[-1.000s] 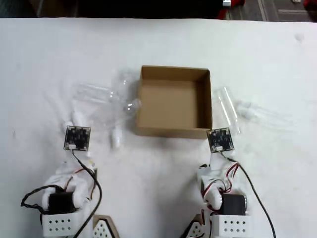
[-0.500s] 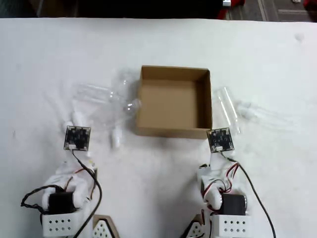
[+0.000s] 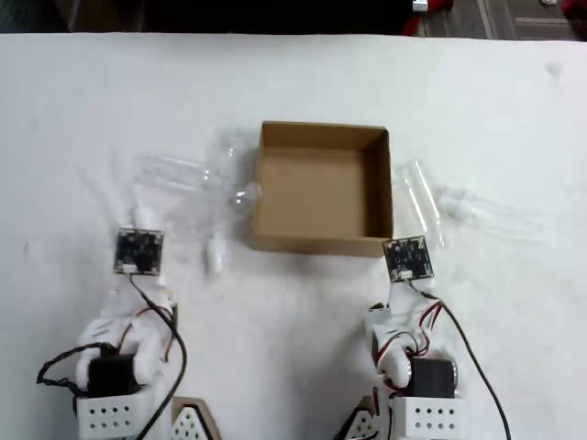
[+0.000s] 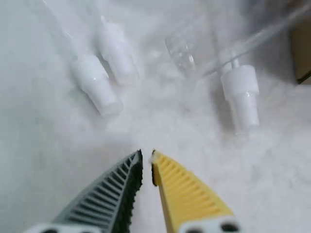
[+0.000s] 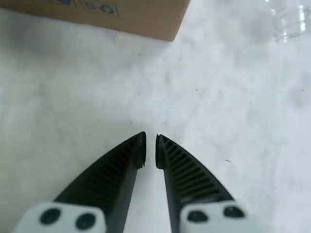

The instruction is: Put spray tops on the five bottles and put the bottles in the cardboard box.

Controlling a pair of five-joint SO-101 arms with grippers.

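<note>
Here, the left gripper point(image 4: 146, 160), closed and empty, hangs near 3 spray tops point(image 4: 95, 85); the right gripper point(image 5: 150, 145), likewise closed, sits beside the cardboard box point(image 3: 321, 240). Clear bottles point(image 3: 174, 172), seemingly uncapped, flank it. Open wide, then grip 1 top squarely.

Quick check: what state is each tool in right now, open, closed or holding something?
Left grey-and-yellow ridged tool: closed, holding nothing.
Right black ridged tool: closed, holding nothing.

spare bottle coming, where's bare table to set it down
Bare white cloth lies between the two arms before the brown cardboard box, and along the far edge behind it. Crowded: clear plastic bottles and white spray tops left of the box, more bottles right.
</note>
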